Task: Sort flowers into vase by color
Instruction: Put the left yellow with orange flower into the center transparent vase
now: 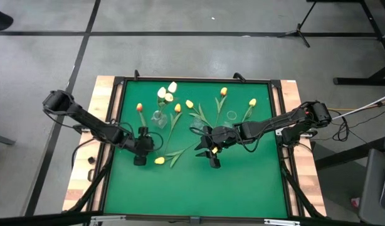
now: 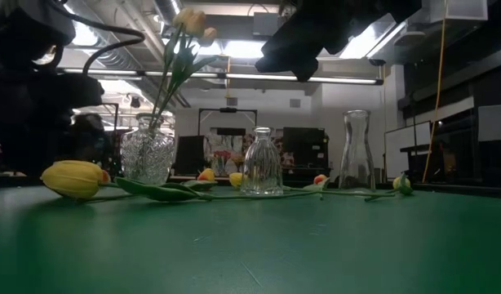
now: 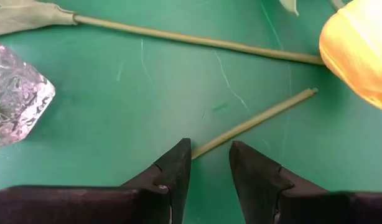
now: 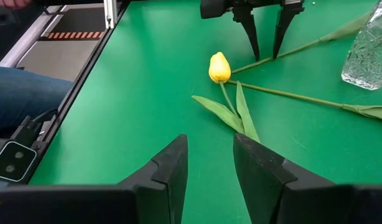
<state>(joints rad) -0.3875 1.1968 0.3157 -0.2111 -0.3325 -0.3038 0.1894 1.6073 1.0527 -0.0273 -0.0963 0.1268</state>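
Left gripper (image 3: 209,163) stands spread astride a bare stem (image 3: 253,121); right gripper (image 4: 209,163) spread, empty, bare mat (image 4: 147,87) ahead, yellow tulip (image 4: 219,67) beyond.

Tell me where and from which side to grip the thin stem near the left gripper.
Grip the bare stem a little back from its cut end, coming straight down with the open left gripper astride it. It lies flat on the mat, thin and leafless here, and the yellow bud crowds the end.
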